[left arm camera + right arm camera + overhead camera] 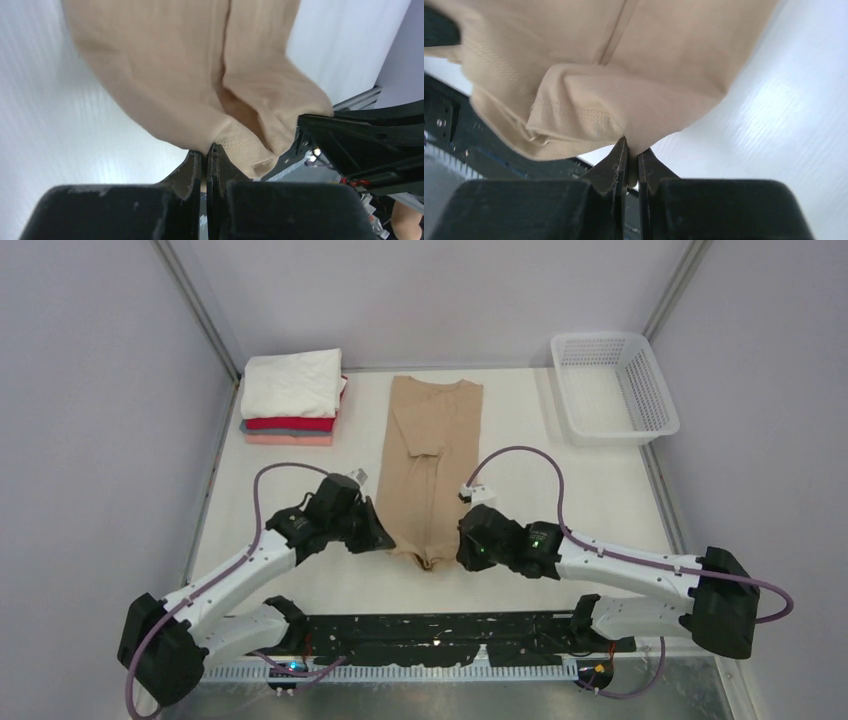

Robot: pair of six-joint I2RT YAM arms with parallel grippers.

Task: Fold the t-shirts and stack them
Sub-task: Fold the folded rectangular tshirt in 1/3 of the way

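A tan t-shirt lies as a long narrow strip down the middle of the table, its sides folded in. My left gripper is shut on its near left hem corner; in the left wrist view the cloth is pinched between the jaws. My right gripper is shut on the near right hem corner, seen in the right wrist view with cloth bunched above. The hem is lifted a little off the table. A stack of folded shirts, white on top, then red, grey and salmon-pink, sits at the back left.
A white plastic mesh basket stands at the back right. Grey walls close in on both sides. The black frame rail runs along the near table edge, between the arm bases.
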